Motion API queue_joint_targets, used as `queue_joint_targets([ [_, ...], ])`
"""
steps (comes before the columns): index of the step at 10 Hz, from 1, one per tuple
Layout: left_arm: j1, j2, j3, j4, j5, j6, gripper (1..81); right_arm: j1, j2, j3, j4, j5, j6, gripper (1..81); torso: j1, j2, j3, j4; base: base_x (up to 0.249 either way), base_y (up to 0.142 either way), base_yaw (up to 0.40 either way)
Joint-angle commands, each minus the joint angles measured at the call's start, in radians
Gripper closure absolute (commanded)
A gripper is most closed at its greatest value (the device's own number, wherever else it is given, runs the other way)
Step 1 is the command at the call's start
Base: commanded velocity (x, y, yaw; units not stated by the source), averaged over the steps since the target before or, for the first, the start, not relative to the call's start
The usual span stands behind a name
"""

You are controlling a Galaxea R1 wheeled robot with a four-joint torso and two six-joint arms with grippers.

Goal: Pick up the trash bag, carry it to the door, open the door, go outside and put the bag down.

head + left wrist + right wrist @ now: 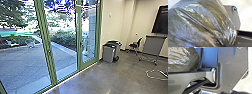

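We have the trash bag (pixel 196 23) in the left claw (pixel 233 38), closed on the bunched neck; thin, glossy plastic, dark and see-through grey-brown, bluish glints, long creases running into a tight, pleated gather. Body of it swells out round from there. Right wrist view gives us the same film as a rounded, wrinkled bulge with white highlights. For the right claw we cannot tell how far open it is or if it has hold of anything. Ahead, we see the glass door (pixel 79 47), tall clear panes in straight green frames, and past it a flat paved yard (pixel 22 60) with a faint grid of joints, leafy shrubs (pixel 65 38) and pale chairs (pixel 30 44). Inside, smooth grey floor (pixel 105 77), a bit shiny, streaked with soft reflections. Two boxy grey bins (pixel 108 53) stand side by side near the plain cream wall (pixel 113 22). Right of those, a black chair (pixel 135 45), a flat grey panel (pixel 153 46) on a thin wheeled stand, a dark rectangular screen (pixel 160 21) and a looped white cable (pixel 153 77) on the floor.
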Motion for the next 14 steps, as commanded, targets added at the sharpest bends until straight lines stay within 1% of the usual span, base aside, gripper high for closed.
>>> queue_joint_targets([
  [1,-0.060,-0.003,0.003,-0.001,0.063,0.009,81.1,0.051,0.015,0.012,-0.004,-0.063,-0.007,1.0,0.000,0.000,0.000,0.000,0.159,0.000,0.000],
  [7,-0.060,-0.006,0.003,-0.002,0.060,0.009,81.1,0.052,0.017,0.010,-0.004,-0.063,-0.006,1.0,0.000,0.000,0.000,0.000,0.159,0.000,0.000],
  [9,-0.049,-0.007,0.005,-0.001,0.013,0.014,81.1,0.051,0.015,0.010,-0.004,-0.063,-0.006,1.0,0.000,0.000,0.000,0.000,0.148,0.000,0.000],
  [10,-0.034,-0.006,0.005,-0.002,-0.039,0.029,81.1,0.051,0.014,0.010,-0.003,-0.063,-0.006,1.0,0.000,0.000,0.000,0.000,0.135,0.000,0.000],
  [11,-0.025,-0.004,0.005,-0.001,-0.104,0.039,81.1,0.049,0.015,0.010,-0.004,-0.063,-0.006,1.0,0.000,0.000,0.000,0.000,0.135,0.000,0.000],
  [14,-0.025,-0.003,0.005,0.001,-0.107,0.039,81.1,0.051,0.017,0.010,-0.003,-0.063,-0.006,1.0,-0.001,0.000,0.000,0.000,0.141,0.000,0.000],
])
